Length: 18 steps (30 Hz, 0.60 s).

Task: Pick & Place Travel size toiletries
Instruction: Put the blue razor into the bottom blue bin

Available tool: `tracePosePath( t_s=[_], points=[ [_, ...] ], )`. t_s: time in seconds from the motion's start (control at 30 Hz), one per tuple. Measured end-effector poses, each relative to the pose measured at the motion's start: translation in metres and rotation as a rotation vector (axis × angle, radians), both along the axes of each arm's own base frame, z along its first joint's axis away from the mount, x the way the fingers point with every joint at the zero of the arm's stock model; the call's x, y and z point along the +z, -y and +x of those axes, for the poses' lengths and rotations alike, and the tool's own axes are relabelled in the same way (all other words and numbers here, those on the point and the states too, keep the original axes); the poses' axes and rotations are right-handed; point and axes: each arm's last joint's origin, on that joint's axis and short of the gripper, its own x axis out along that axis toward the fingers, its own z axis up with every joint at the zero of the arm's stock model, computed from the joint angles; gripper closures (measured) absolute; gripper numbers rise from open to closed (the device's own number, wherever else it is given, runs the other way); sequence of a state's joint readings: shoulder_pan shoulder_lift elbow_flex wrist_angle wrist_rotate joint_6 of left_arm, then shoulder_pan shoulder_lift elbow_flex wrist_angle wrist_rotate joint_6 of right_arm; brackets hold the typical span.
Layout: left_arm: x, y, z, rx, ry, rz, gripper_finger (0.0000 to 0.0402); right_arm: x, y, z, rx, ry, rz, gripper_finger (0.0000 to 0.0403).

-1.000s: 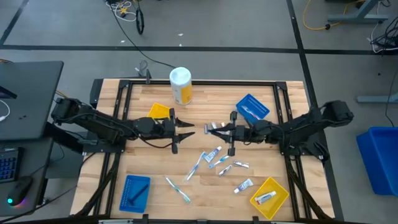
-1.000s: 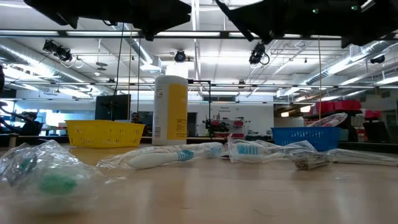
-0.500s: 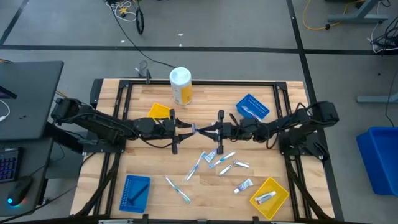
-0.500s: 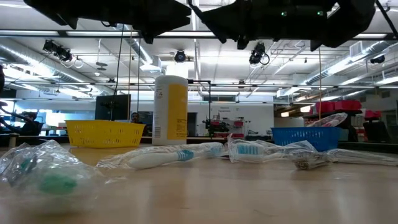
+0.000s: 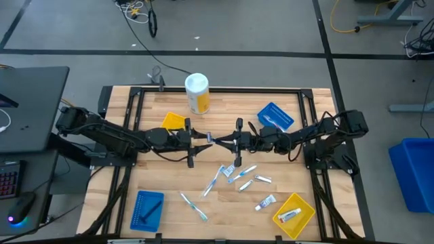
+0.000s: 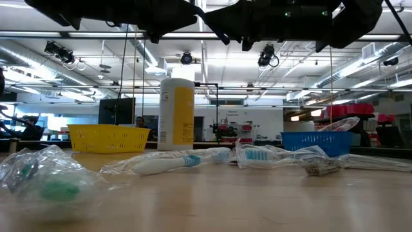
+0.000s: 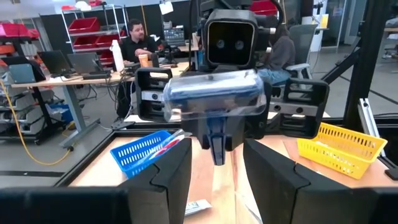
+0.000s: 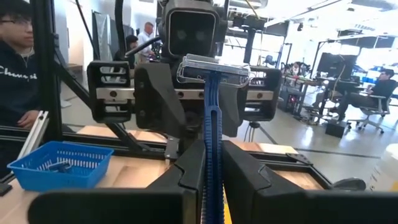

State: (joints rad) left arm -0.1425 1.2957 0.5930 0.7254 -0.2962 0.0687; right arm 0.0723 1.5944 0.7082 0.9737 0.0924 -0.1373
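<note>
Over the middle of the table my right gripper (image 5: pixel 227 143) is shut on a dark blue razor (image 5: pixel 214 139), one of the travel size toiletries. The razor's clear-capped head (image 7: pixel 211 99) stands just in front of my left gripper (image 5: pixel 202 139). That gripper is open and faces it with nothing between its fingers (image 7: pixel 171 177). Whether the head touches those fingers I cannot tell. Wrapped toothbrushes (image 5: pixel 213 181) and small white tubes (image 5: pixel 263 179) lie flat on the wood nearer the front edge. My right gripper pinches the razor's blue handle (image 8: pixel 210 146) between its two fingers. The fingers come level from the table's right and lie along the handle. The razor is lifted clear and sticks out past the fingertips, with its capped head (image 8: pixel 214 70) crosswise at the far end, toward my left gripper.
A yellow canister with a white lid (image 5: pixel 197 93) stands at the far edge. A yellow tray (image 5: pixel 175 123) and a blue tray (image 5: pixel 276 117) sit at the back. A blue tray (image 5: pixel 147 209) and a yellow tray (image 5: pixel 295 215) with a tube sit at the front.
My right gripper has carried the razor level toward the table's left, up to my left gripper, most of the way in the first half second. It has stayed shut on the handle.
</note>
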Motion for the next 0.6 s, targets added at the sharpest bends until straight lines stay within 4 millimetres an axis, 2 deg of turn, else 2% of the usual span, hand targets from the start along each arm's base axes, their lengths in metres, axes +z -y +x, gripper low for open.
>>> tracePosePath(
  t_s=[0.6],
  points=[
    [0.0029, -0.0070, 0.0011, -0.030, 0.032, -0.008, 0.0246, 0.0028, 0.0012, 0.0001, 0.038, 0.020, -0.001, 0.0353]
  ],
)
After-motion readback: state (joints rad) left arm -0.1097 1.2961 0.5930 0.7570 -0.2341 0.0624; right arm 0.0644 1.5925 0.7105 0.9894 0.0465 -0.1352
